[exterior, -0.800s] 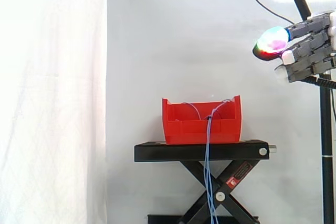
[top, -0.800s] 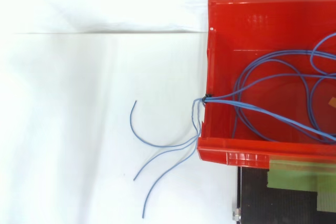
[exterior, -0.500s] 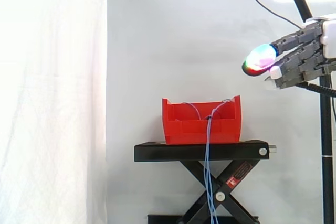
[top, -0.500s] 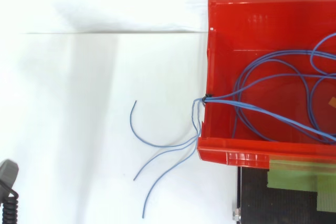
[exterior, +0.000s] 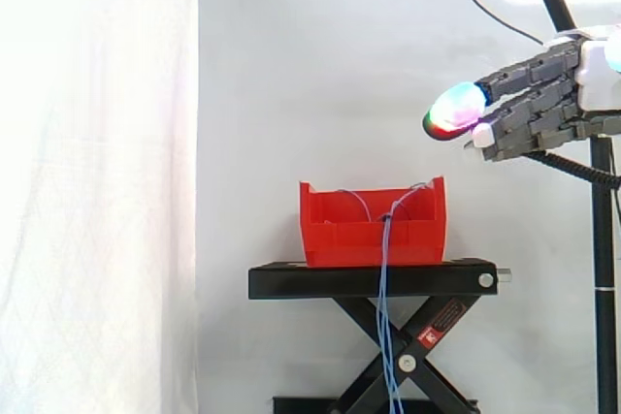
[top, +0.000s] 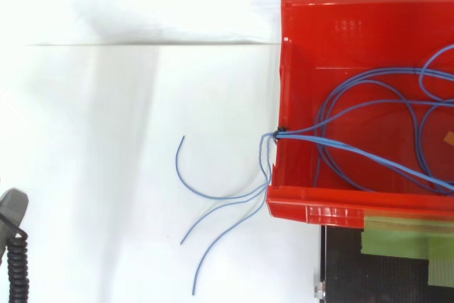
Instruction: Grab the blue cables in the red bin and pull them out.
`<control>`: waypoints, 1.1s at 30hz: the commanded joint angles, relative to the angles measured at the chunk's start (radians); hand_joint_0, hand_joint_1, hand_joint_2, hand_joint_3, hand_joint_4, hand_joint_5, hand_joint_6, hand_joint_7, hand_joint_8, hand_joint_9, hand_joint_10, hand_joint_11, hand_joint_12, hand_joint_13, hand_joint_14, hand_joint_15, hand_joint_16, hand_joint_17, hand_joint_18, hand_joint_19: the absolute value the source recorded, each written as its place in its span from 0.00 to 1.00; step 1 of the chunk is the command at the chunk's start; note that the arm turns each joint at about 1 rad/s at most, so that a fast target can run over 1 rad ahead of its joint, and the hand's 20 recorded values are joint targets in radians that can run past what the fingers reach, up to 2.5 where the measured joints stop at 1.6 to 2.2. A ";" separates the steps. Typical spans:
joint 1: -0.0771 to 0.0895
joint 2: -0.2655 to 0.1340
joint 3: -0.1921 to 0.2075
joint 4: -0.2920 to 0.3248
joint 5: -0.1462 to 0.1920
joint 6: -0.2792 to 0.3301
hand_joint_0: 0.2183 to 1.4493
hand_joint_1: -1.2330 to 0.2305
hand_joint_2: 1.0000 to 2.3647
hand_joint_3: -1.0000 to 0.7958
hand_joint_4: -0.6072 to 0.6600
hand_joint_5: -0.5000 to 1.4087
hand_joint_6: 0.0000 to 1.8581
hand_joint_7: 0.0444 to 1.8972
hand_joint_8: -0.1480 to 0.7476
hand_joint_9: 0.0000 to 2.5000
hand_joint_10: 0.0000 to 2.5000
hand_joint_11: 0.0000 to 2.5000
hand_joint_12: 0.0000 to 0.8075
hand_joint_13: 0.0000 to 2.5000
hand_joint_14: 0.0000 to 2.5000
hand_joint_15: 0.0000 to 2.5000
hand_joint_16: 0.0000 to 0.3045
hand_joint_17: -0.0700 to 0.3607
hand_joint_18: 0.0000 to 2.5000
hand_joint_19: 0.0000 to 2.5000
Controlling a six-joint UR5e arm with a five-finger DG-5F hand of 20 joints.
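Blue cables [top: 294, 133] lay looped in the red bin [top: 319, 211], bunched at its rim with loose ends hanging outside; thin, light and limp, they seemed best gripped at that bunch, while the hand [exterior: 534, 109] hovered well apart, fingers extended, empty.

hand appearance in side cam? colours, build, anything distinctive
The grey robot hand has blocky, segmented dark-grey fingers on a white base. Its fingertips are thick rounded pads: one glows cyan, green and magenta-red, another glows white.
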 commanded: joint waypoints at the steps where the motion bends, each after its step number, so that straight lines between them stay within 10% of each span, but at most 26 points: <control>1: 0.002 0.000 0.001 -0.002 0.002 -0.054 0.38 0.25 0.00 0.00 0.59 0.44 0.01 0.13 0.43 0.17 0.00 0.07 0.43 0.08 0.00 0.04 0.17 0.44 0.01 0.03; 7: -0.002 0.010 0.001 -0.067 -0.001 -0.186 0.37 0.25 0.00 0.00 0.62 0.48 0.01 0.16 0.43 0.15 0.00 0.08 0.43 0.05 0.00 0.04 0.18 0.45 0.00 0.04; 10: 0.002 -0.002 0.001 -0.076 0.022 -0.400 0.37 0.24 0.00 0.00 0.65 0.52 0.01 0.21 0.43 0.15 0.00 0.09 0.43 0.04 0.00 0.04 0.18 0.45 0.00 0.03; 11: 0.002 -0.037 0.001 -0.028 0.063 -0.600 0.37 0.24 0.00 0.00 0.65 0.53 0.01 0.22 0.43 0.15 0.00 0.08 0.43 0.03 0.00 0.04 0.18 0.46 0.00 0.03; 15: -0.002 -0.137 0.001 0.061 0.066 -0.922 0.36 0.25 0.00 0.00 0.68 0.60 0.01 0.29 0.44 0.14 0.00 0.09 0.44 0.03 0.00 0.04 0.19 0.46 0.00 0.03; 20: -0.004 -0.154 0.001 0.090 0.029 -1.034 0.36 0.24 0.00 0.00 0.68 0.63 0.00 0.32 0.44 0.15 0.00 0.09 0.44 0.03 0.00 0.04 0.19 0.46 0.00 0.03; 28: -0.010 -0.154 0.001 0.125 0.022 -1.447 0.38 0.17 0.00 0.00 0.65 0.63 0.00 0.38 0.44 0.14 0.00 0.10 0.43 0.03 0.00 0.04 0.18 0.46 0.00 0.02; 33: -0.009 -0.154 0.001 0.167 0.023 -1.575 0.38 0.14 0.00 0.00 0.63 0.60 0.00 0.38 0.42 0.13 0.00 0.10 0.43 0.03 0.00 0.04 0.18 0.45 0.00 0.02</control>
